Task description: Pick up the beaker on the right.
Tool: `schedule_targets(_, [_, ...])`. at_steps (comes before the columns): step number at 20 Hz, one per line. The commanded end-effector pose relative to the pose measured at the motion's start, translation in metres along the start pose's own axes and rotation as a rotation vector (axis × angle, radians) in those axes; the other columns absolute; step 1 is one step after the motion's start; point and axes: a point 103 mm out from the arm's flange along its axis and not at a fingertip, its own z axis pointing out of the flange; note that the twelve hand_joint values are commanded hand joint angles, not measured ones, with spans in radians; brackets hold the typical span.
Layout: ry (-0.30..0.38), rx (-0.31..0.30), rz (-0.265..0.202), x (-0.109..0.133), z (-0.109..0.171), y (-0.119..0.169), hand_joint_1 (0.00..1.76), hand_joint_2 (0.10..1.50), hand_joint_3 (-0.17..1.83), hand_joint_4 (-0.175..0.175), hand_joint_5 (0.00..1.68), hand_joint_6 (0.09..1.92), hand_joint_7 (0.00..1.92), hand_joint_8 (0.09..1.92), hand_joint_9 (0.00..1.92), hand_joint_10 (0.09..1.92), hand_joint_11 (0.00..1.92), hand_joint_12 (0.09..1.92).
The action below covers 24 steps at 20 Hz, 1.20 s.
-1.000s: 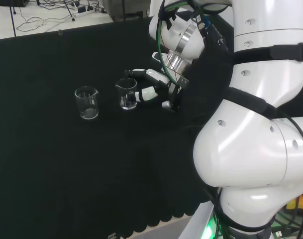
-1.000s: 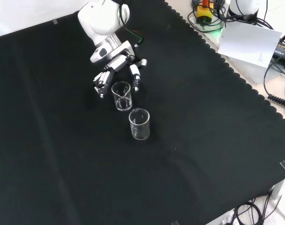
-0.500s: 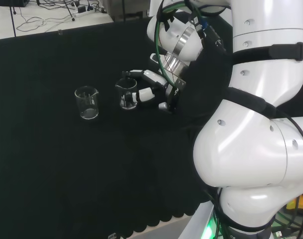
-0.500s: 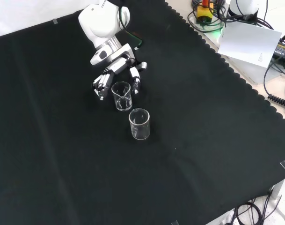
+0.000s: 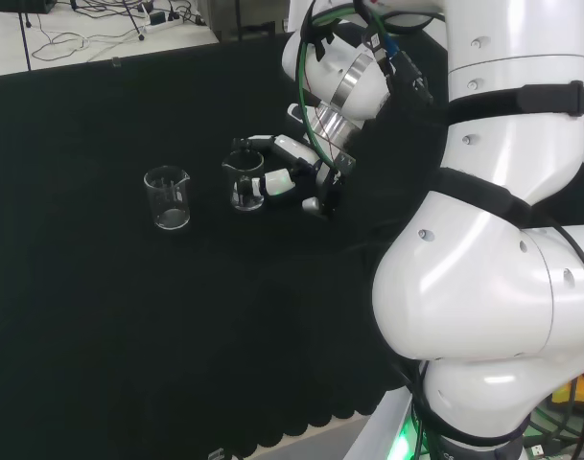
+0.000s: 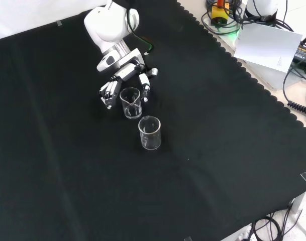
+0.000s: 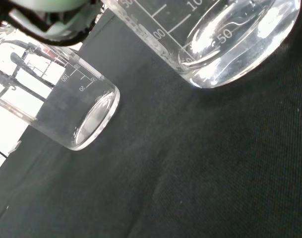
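In the head view, your hand (image 5: 293, 174) cups the right beaker (image 5: 244, 179), fingers partly curled either side, not visibly closed. The front view shows that beaker (image 6: 130, 102) just behind the other beaker (image 6: 150, 132). The wrist view shows both upright on the cloth (image 7: 200, 173).

Second beaker (image 6: 149, 133) near, cloth (image 6: 218, 150) otherwise bare

head view: from behind and above the arm's base, facing 11 o'clock across the black cloth (image 5: 100, 316).
front view: opposite side, high, looking down.
wrist view: close, low over the cloth.
shared: two clear beakers (image 5: 245, 180) (image 6: 131, 102) (image 7: 210, 39) and cloth.
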Motion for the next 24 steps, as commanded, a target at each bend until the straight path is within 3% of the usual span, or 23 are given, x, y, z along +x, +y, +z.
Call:
schedule_targets(1, [0.012,-0.004,-0.002,0.001,0.0025,0.0024,0.77,0.54,0.5,-0.031,0.52,0.09,0.33,0.66,0.44,0.62,0.0,1.37])
schedule_targets(12, [0.076,0.015,-0.015,0.0039,0.0074,0.0075,0.82,0.55,0.5,-0.039,0.5,0.09,0.35,0.66,0.48,0.61,0.02,1.38])
schedule_targets(20, [0.052,0.029,0.0,0.0073,0.0089,0.0113,0.97,0.55,0.53,-0.044,0.54,0.1,0.38,0.66,0.56,0.58,0.09,1.36])
schedule_targets(22, [0.047,0.021,0.007,0.0074,0.0085,0.0117,1.01,0.54,0.6,-0.042,0.6,0.23,0.4,0.65,0.59,0.55,0.11,1.35])
schedule_targets(24, [0.055,0.007,0.014,0.0074,0.0079,0.0122,1.04,0.54,0.64,-0.039,0.63,0.55,0.44,0.64,0.63,0.53,0.14,1.34])
